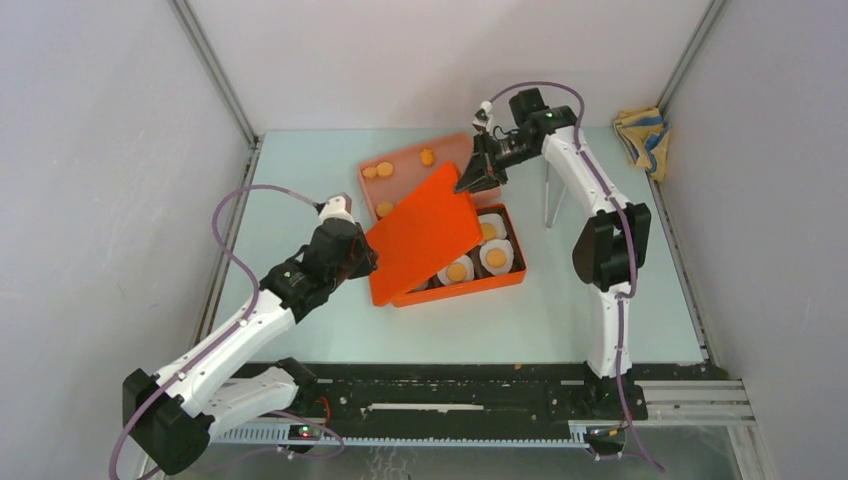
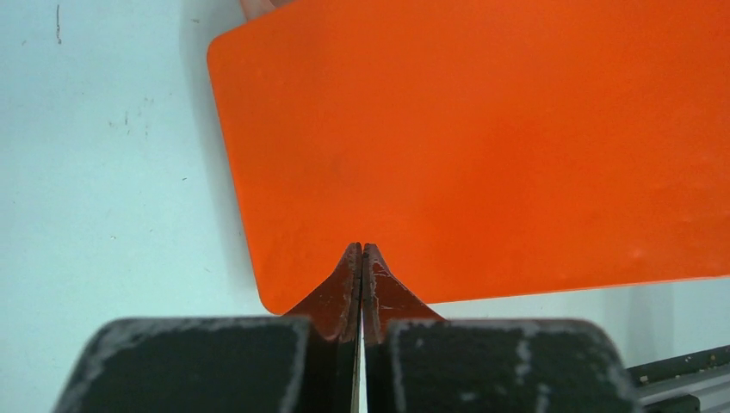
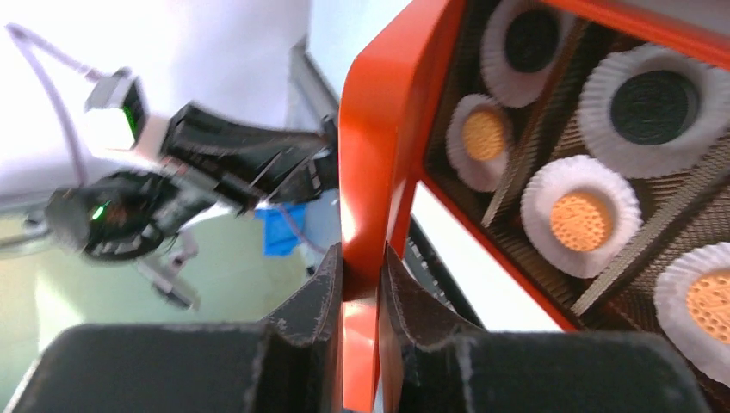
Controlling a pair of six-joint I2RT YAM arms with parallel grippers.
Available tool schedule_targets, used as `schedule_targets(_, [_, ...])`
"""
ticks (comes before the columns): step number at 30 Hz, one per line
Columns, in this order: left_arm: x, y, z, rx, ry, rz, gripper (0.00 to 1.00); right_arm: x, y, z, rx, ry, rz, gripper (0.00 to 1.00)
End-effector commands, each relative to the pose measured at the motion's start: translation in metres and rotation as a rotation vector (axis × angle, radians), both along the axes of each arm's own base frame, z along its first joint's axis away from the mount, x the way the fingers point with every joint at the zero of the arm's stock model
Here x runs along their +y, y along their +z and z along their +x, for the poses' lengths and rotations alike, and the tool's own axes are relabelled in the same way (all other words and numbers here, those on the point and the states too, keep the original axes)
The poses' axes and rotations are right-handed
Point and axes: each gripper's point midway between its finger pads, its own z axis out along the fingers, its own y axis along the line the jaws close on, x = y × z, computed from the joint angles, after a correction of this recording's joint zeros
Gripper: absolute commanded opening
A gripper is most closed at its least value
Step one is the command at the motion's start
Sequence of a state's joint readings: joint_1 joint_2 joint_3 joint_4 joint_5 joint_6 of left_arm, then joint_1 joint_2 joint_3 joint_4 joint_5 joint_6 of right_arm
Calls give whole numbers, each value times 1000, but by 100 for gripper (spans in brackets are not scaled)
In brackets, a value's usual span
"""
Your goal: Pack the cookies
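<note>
An orange box (image 1: 470,290) in the middle of the table holds cookies (image 1: 459,270) in white paper cups. The right wrist view shows orange cookies (image 3: 581,219) and black ones (image 3: 652,105) in its compartments. The orange lid (image 1: 425,235) lies tilted over the box's left part. My right gripper (image 1: 472,180) is shut on the lid's far rim (image 3: 370,172), which runs edge-on between its fingers (image 3: 361,254). My left gripper (image 1: 365,258) is shut, and its tips (image 2: 361,248) point at the lid's flat face (image 2: 482,146) near its near-left edge.
A pale orange tray (image 1: 400,150) behind the box holds four loose orange cookies (image 1: 385,170). A yellow and blue cloth (image 1: 640,135) lies at the back right. A thin metal stand (image 1: 550,200) is beside the right arm. White walls enclose the table.
</note>
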State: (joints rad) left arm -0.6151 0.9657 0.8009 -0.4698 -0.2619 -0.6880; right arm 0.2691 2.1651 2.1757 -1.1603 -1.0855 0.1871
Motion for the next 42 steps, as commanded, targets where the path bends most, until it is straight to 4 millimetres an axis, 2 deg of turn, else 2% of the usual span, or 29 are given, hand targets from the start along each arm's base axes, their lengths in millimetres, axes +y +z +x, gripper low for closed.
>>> schedule_targets(1, [-2,33,12,-98,5,-12,0,-18,-13,35,-154,-229,-270,0])
schedule_targets(2, [0,32,12,-99,9,-4,0,-26,-31,33,-155,-277,-344,0])
schedule_targets(8, [-2,26,14,-97,8,-6,0,-85,-72,31,-180,-469,-649,0])
schedule_targets(13, [-5,23,15,-89,2,-10,0,-133,-66,31,-243,-603,-819,0])
schedule_targets(17, [-6,23,15,-89,0,-18,0,-166,-63,29,-223,-661,-867,0])
schedule_targets(24, [-12,15,16,-68,-11,-30,0,-199,-57,8,-217,-691,-961,0])
schedule_targets(28, [-23,4,21,-52,-35,-50,0,-213,-75,2,-150,-687,-971,0])
schedule_targets(34, [-45,-10,35,-32,-85,-67,0,-209,-103,2,-83,-642,-946,0])
schedule_targets(36, [-50,-21,40,-18,-93,-62,0,-214,-113,2,-62,-648,-977,0])
schedule_targets(38, [-53,-40,45,23,-82,-46,0,-227,-127,1,-34,-664,-1060,0])
schedule_targets(42, [-48,-75,49,104,-24,12,0,-239,-143,0,8,-680,-1126,0])
